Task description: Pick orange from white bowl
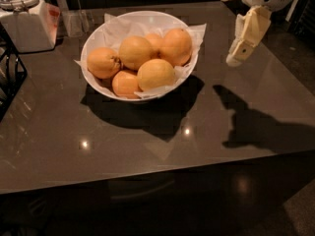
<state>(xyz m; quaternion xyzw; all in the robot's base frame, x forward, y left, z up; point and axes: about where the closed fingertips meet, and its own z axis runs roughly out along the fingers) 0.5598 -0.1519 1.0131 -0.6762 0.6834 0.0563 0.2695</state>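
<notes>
The white bowl (143, 16), lined with crinkled white paper, stands on the dark table at the back centre and holds several fruits. The orange (176, 46), the deepest in colour and the biggest, lies at the bowl's right rear. A paler fruit (155, 73) lies in front of it. An orange with a dark stem scar (102, 62) lies at the left. My cream-coloured gripper (237, 57) hangs in the air at the upper right, pointing down. It is to the right of the bowl, apart from it and above the table, with nothing in it.
A white lidded canister (25, 24) and a clear glass (74, 21) stand at the back left. A black wire rack (9, 77) is at the left edge. The table's front edge (147, 178) runs across below the bowl. The gripper's shadow (256, 127) falls at the right.
</notes>
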